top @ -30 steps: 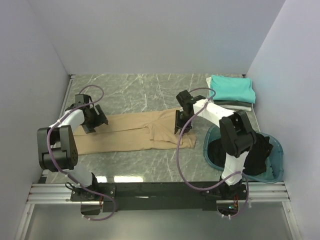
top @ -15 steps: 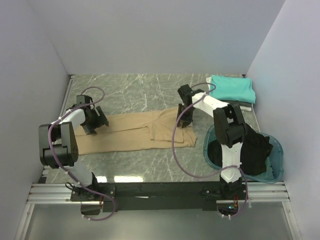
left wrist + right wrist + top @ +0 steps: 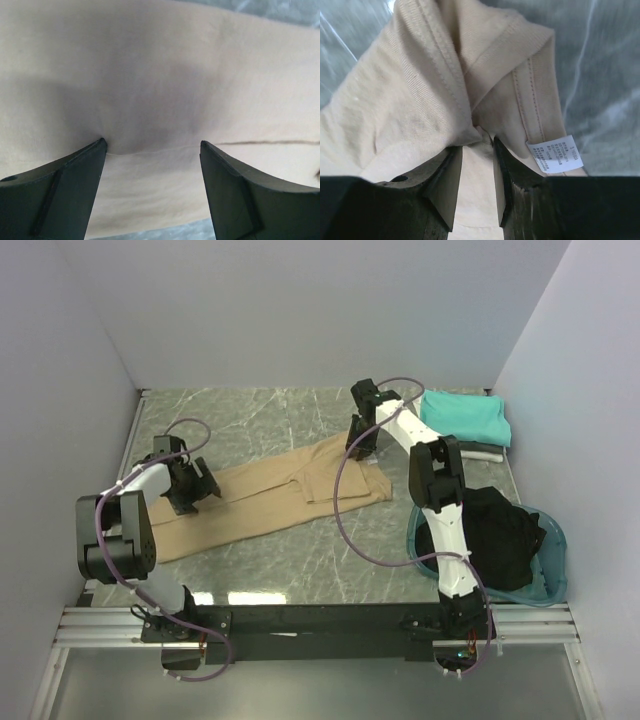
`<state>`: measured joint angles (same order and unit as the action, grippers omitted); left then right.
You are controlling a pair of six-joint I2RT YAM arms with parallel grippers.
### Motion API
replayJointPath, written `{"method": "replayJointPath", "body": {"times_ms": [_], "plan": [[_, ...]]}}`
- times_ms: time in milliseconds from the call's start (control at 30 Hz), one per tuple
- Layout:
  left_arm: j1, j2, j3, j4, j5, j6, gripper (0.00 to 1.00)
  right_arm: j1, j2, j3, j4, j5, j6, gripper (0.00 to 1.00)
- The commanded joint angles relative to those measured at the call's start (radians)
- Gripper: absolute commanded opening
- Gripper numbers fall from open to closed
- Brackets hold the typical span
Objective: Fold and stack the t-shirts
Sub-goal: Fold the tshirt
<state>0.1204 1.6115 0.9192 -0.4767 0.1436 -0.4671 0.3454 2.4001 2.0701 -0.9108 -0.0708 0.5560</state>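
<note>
Tan t-shirt (image 3: 262, 495): lies stretched long across the middle of the marbled table (image 3: 260, 415), running from near left toward far right. Right gripper (image 3: 360, 443): part open, fingertips pressing on the cloth at the shirt's far right end, white label (image 3: 555, 156) just beside the fingers. Left gripper (image 3: 190, 490): jaws wide apart, fingertips (image 3: 75, 190) touching the flat cloth near its left end. Teal t-shirt (image 3: 465, 417): folded, atop paler folded shirts (image 3: 488, 451) in the far right corner. Black t-shirt (image 3: 505, 540): heaped in the teal basin (image 3: 553, 575).
</note>
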Motion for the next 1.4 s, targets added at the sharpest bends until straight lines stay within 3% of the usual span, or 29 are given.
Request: {"method": "replayJointPath", "body": {"times_ms": [0,200,333,667,800,1000,1367], "plan": [[-0.025,0.022,-0.039,-0.132,0.08,-0.024,0.83,-0.019,0.063,0.125,-0.013,-0.007,0.03,0.39],[-0.027,-0.051,0.035,-0.191,0.031,-0.007,0.83,-0.02,-0.021,0.067,0.119,-0.063,0.019,0.4],[-0.031,-0.12,0.075,-0.206,0.014,-0.008,0.84,-0.02,-0.217,-0.068,0.222,-0.06,-0.013,0.4],[-0.116,-0.234,0.037,-0.209,0.018,-0.007,0.83,-0.006,-0.498,-0.345,0.188,-0.046,-0.034,0.4],[-0.212,-0.228,0.04,-0.217,-0.045,-0.024,0.83,0.018,-0.565,-0.502,0.217,-0.044,-0.021,0.4],[-0.315,-0.188,0.032,-0.188,-0.035,-0.039,0.83,0.021,-0.575,-0.663,0.292,-0.078,0.035,0.4],[-0.423,-0.019,0.013,-0.094,-0.013,-0.038,0.83,0.007,-0.414,-0.602,0.27,0.003,0.03,0.4]]}}
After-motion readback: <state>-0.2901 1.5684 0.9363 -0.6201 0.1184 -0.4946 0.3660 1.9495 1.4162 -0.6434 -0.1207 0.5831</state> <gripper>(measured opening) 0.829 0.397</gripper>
